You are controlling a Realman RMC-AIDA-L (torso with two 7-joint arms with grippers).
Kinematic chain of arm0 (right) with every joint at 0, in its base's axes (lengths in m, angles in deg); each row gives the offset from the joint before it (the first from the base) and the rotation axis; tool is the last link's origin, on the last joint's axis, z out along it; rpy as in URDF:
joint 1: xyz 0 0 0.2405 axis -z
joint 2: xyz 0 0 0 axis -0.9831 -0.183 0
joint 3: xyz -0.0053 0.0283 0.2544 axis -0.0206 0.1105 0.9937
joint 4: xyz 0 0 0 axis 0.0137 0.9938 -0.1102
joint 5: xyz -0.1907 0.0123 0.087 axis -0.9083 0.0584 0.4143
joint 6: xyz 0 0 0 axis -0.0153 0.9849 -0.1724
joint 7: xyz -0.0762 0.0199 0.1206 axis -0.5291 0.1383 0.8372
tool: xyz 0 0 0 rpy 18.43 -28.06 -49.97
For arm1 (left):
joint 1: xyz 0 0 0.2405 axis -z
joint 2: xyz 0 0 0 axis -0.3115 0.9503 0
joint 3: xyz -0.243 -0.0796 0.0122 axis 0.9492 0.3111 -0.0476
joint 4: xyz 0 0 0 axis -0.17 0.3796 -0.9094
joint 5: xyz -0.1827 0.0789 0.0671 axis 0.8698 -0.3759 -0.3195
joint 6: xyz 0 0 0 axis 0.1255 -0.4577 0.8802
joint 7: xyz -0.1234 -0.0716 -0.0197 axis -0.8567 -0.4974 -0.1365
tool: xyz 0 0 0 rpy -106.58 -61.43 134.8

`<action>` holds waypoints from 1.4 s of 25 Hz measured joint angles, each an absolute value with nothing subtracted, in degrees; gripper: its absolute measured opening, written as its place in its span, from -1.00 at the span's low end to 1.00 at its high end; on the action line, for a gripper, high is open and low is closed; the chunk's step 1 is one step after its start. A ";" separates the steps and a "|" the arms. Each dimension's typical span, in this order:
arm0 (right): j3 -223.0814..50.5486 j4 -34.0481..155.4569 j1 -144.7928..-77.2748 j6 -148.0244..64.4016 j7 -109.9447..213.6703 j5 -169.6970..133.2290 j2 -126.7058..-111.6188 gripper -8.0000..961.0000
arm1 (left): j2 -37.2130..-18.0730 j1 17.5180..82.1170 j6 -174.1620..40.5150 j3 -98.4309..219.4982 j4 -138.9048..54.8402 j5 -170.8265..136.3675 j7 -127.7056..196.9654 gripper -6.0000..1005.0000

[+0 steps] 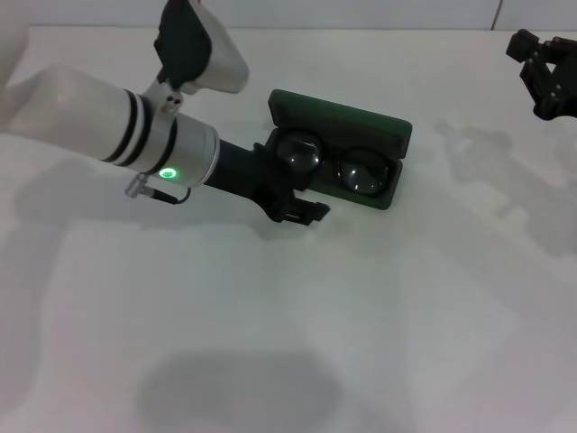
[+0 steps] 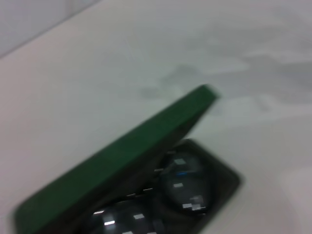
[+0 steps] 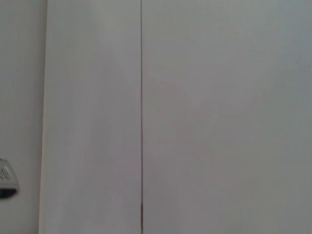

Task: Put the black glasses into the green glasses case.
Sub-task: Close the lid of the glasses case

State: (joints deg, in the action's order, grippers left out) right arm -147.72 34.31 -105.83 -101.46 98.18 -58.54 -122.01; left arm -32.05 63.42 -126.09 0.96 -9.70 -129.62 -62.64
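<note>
Left arm (image 1: pixel 117 122) reaches in from the left edge across the white bench (image 1: pixel 270 343), white sleeve with two black bands and a lit green ring on the silver wrist section. A thin black cable hangs below the wrist.

Left end effector (image 1: pixel 293 194) sits at the left end of the green glasses case (image 1: pixel 365 122), its black body overlapping the left lens area. Fingers lie low at the near-left corner of the case; they are partly open and have hold of nothing.

Green glasses case stands open in the far middle of the bench, lid raised at the far side, tray toward the near side. Black glasses (image 1: pixel 361 171) lie inside the tray, lenses facing up and catching reflections, the right lens fully in view, the left lens partly behind the end effector. Left wrist view confirms: lid edge above, glasses (image 2: pixel 185 187) resting in the tray of the case (image 2: pixel 126 161).

Right end effector (image 1: pixel 548 74) hangs at the far right edge, well apart from the case, above the bench. Its finger state cannot be told. Right wrist view shows only a pale surface with a thin dark seam.
</note>
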 joint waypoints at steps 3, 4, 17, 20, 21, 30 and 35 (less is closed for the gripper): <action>-147.72 34.33 -105.70 -101.53 98.17 -58.54 -122.02 -0.93 | -31.73 60.85 -130.23 1.10 -5.49 -124.48 -61.76 0.11; -147.70 34.35 -105.66 -101.54 98.18 -58.54 -122.02 -0.93 | -31.73 60.85 -130.23 1.10 -5.49 -124.48 -61.76 0.11; -146.81 36.21 -104.30 -102.02 95.59 -53.24 -122.40 -0.92 | -32.53 63.27 -112.78 -0.47 -8.52 -103.15 -55.94 0.10; -146.79 36.99 -104.12 -102.18 95.33 -52.19 -122.43 -0.92 | -32.56 67.16 -105.55 -5.84 -11.85 -103.99 -57.02 0.10; -146.79 37.20 -104.13 -102.18 95.30 -52.14 -122.42 -0.92 | -32.60 68.05 -103.51 -7.50 -12.51 -104.03 -57.64 0.10; -147.19 38.13 -104.18 -102.16 94.54 -52.05 -122.46 -0.92 | -32.90 70.66 -93.45 -17.12 -14.26 -103.93 -62.42 0.10; -147.28 38.96 -104.46 -102.23 94.50 -52.08 -122.41 -0.92 | -32.55 72.56 -93.32 -18.91 -17.81 -104.64 -62.96 0.11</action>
State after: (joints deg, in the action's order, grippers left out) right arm -147.28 38.96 -104.46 -102.23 94.50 -52.08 -122.41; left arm -32.55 72.56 -93.32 -18.91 -17.81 -104.64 -62.96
